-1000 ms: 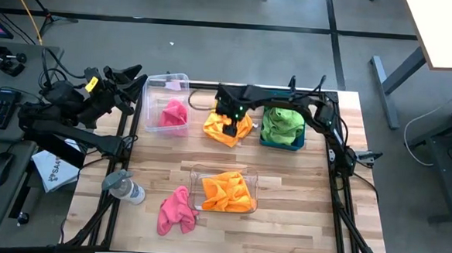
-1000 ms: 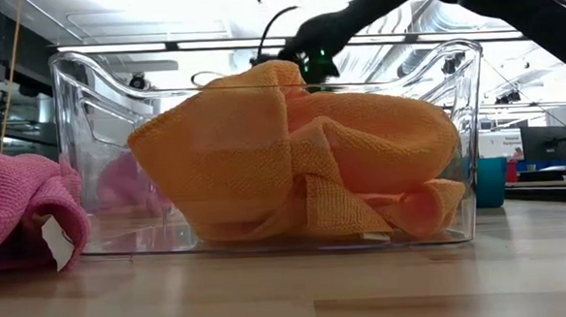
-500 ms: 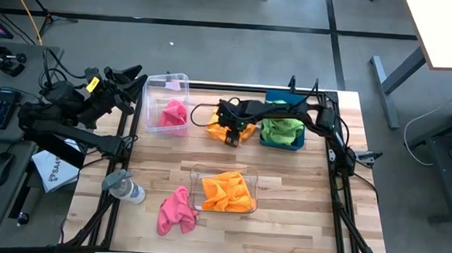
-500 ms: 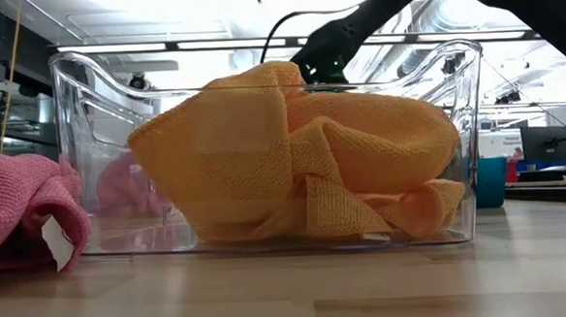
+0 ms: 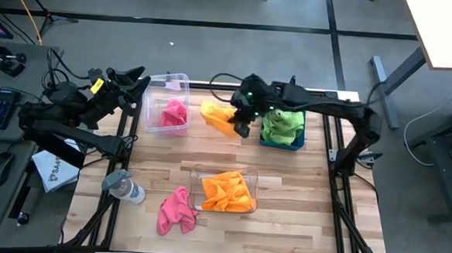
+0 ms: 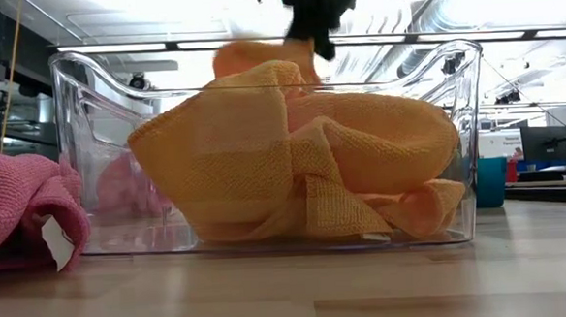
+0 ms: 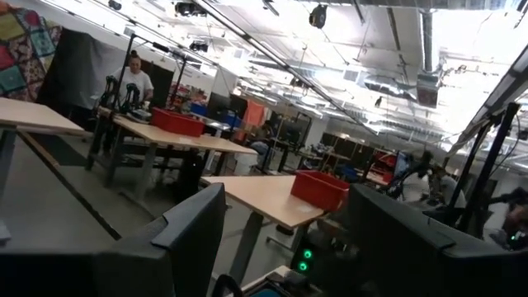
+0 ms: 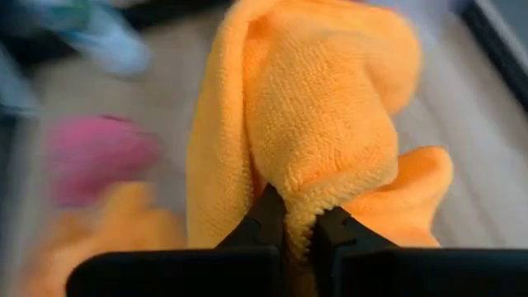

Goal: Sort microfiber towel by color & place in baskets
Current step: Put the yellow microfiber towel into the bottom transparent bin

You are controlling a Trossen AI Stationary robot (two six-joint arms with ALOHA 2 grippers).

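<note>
Since half a second earlier, the right gripper (image 5: pixel 240 121) had lifted the orange towel (image 5: pixel 217 117) off the table (image 5: pixel 300 200) near its far edge; it hung between the clear basket (image 5: pixel 167 83) holding a pink towel (image 5: pixel 172 113) and the blue basket (image 5: pixel 297 138) with green towels (image 5: pixel 282 125). The fingers (image 8: pixel 272 216) pinched a fold of the cloth. A second clear basket (image 5: pixel 196 171) near the front edge held orange towels (image 5: pixel 227 191), a pink one (image 5: pixel 177 209) just beside it. The left gripper (image 5: pixel 132 78) waited off the far left corner; its fingers stood apart.

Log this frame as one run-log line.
right gripper: shut on orange towel, lifted | left gripper: parked off-table, open | clear basket: orange | pink towel: loose
</note>
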